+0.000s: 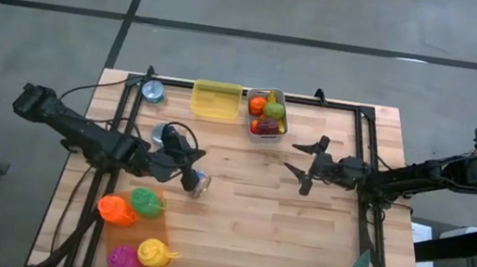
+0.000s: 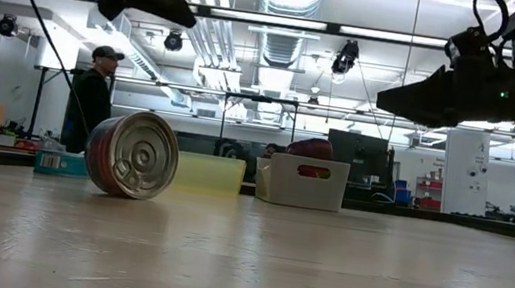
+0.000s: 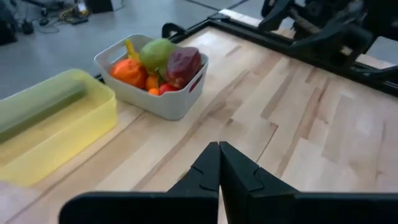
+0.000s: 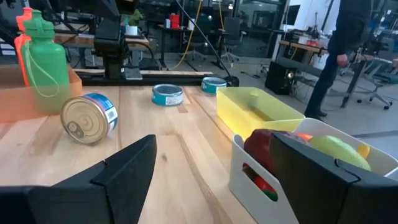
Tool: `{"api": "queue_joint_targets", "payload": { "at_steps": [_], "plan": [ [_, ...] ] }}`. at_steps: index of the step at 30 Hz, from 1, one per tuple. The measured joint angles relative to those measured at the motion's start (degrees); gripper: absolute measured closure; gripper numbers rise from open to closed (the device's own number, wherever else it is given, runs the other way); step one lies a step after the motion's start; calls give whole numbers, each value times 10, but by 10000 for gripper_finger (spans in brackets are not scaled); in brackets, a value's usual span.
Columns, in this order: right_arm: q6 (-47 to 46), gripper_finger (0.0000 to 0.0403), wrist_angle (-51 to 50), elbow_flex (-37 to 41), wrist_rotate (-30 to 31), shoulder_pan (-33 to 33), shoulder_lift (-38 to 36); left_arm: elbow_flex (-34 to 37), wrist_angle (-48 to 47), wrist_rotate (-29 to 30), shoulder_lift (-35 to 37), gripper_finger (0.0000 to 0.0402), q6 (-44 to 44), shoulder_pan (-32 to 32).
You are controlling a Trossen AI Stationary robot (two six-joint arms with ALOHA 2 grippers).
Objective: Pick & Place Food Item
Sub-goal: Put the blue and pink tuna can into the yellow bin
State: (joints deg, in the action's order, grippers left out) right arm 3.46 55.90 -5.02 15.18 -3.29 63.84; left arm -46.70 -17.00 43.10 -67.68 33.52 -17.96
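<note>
Can (image 1: 200, 183) on its side, label unreadable; left hand (image 1: 187, 156) pinched together, right hand (image 1: 301, 167) spread apart

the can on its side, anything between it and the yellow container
Nothing visible. The can lies alone on bare table; the wood up to the yellow container is clear. The shut left gripper hovers above that stretch, not on it.
</note>
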Motion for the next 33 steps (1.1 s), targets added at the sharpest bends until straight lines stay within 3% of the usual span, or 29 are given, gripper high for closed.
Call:
{"api": "queue_joint_targets", "payload": {
  "at_steps": [16, 27, 33],
  "plan": [
    [-7, 97, -1, 0, -1, 0, 0, 1, -9, -3, 1, 398, 62, 3],
    [-7, 97, -1, 0, -1, 0, 0, 1, -16, -93, 1, 398, 59, 2],
    [-8, 97, -1, 0, -1, 0, 0, 1, -21, -97, 1, 398, 69, 2]
  ]
}}
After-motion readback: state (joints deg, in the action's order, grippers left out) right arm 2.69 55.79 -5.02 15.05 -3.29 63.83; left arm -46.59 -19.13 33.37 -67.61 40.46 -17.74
